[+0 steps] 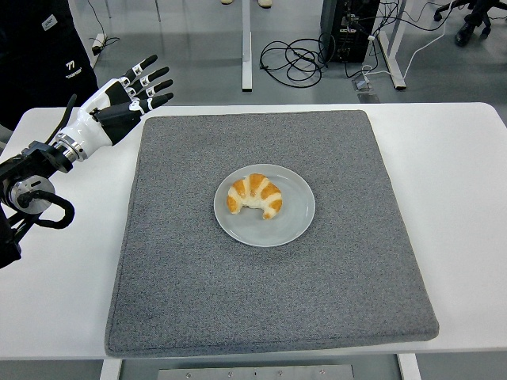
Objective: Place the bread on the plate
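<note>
The fingers [150, 77] of the left hand [119, 99] are spread and straight, released, with nothing between them; their dark tips point toward the far side of the table [467, 182], and the thumb lies lower, along the palm's inner side. The hand is white with black joints and hovers above the far left corner of the table, just outside the far left corner of the gray mat [341, 293]. Behind it the wrist runs into the black left arm [32, 182], which crosses the table's left edge with a loop of black cable hanging under it. The mat covers most of the white table, its edges roughly parallel to the table's edges. Near the mat's middle, slightly toward the far left, sits a round gray plate [293, 226]. The bread [254, 195], a golden croissant curved like a crescent with its ends pointing to the near edge, lies on the plate, on its far left part, well apart from the hand. At the far left corner, behind the table, part of a person [40, 47] in dark clothing shows. Beyond the far edge, black cables [297, 57] lie coiled on the floor.
</note>
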You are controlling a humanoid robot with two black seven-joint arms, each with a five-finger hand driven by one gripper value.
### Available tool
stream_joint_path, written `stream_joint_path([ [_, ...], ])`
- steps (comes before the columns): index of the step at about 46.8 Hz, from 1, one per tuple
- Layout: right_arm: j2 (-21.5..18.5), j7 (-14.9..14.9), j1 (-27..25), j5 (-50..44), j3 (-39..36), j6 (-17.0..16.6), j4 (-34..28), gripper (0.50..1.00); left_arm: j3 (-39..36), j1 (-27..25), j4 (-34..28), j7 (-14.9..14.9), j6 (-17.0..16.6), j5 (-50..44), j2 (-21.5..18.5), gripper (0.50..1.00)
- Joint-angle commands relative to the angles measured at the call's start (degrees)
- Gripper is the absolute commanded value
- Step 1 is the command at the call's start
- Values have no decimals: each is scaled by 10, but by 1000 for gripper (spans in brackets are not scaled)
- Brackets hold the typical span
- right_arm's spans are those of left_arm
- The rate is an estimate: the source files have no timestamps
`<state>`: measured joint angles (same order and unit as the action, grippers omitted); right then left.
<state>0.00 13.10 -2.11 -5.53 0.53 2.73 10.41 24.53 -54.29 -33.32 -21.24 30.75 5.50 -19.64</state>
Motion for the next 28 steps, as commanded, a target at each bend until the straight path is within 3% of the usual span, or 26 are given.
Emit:
stream_joint_path([
  [1,0,0,0,0,-1,0,0,1000,0,7,0,0,-2,0,1,965],
  [15,0,0,0,0,0,0,0,1000,70,37,0,-8,1,-16,14,965],
  [28,0,0,0,0,0,0,0,1000,60,52,1,-6,-10,-8,24,966],
])
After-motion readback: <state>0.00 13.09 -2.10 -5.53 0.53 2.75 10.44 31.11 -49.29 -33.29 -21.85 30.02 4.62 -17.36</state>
